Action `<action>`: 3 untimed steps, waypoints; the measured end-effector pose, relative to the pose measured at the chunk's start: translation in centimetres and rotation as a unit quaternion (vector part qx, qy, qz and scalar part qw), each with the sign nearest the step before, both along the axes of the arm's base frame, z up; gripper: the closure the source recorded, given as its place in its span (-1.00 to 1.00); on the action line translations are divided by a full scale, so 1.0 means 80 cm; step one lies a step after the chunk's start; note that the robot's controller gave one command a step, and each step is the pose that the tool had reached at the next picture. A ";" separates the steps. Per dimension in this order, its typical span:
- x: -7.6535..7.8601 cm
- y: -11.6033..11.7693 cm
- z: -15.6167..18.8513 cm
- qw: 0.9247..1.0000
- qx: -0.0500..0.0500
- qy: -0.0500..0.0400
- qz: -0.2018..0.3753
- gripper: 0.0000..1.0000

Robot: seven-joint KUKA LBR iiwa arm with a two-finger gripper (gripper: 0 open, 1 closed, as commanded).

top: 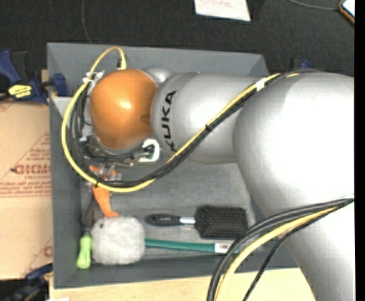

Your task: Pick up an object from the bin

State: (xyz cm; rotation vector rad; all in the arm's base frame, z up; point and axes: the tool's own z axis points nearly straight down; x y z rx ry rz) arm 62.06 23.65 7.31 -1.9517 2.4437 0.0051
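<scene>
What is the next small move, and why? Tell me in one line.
Probably ease straight down a little. The gripper hangs at the left side of the bin, right by a small orange thing; the white fluffy brush and black hairbrush lie lower in the view.

My orange wrist cover (pixel 121 108) and silver arm (pixel 232 124) hide most of the upper floor of the bin (pixel 66 218). An orange thing (pixel 101 199) pokes out below the wrist with its top covered; I cannot tell what it is. The green handle (pixel 176 246) of the white duster (pixel 118 240) runs under my cables (pixel 229 256).
</scene>
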 end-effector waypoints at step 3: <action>-0.001 -0.001 0.085 1.000 0.000 0.001 -0.003 1.00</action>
